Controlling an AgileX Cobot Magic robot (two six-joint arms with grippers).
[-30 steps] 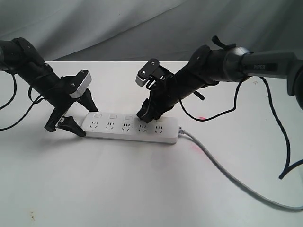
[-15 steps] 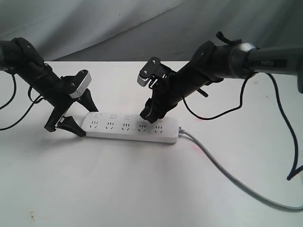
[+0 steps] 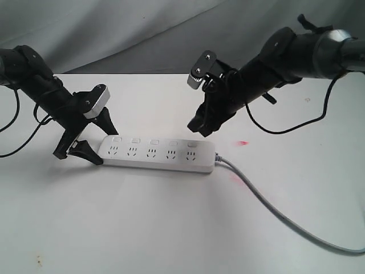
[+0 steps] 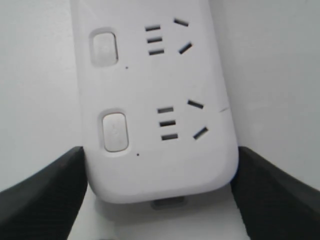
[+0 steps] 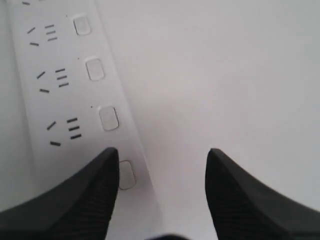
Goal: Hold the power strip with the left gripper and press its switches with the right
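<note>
The white power strip (image 3: 157, 155) lies flat on the table, its grey cord (image 3: 274, 211) trailing off to the right. My left gripper (image 3: 100, 141) is shut on the strip's left end; in the left wrist view its black fingers (image 4: 55, 190) press both sides of the rounded end (image 4: 160, 175). The switches (image 3: 154, 141) sit in a row along the far edge. My right gripper (image 3: 201, 129) hangs above the strip's right end, touching nothing. In the right wrist view it (image 5: 162, 157) is open, one fingertip (image 5: 102, 170) over the strip (image 5: 65, 90) beside a switch (image 5: 126, 175).
The white table (image 3: 142, 228) carries two small red marks (image 3: 242, 142) near the strip's cord end. A grey cloth backdrop (image 3: 142, 28) hangs behind. Loose black cables (image 3: 291, 123) droop from the right arm.
My right gripper has lifted off the strip near the fourth switch and moved up and to the right. The left gripper and the strip have not moved.
</note>
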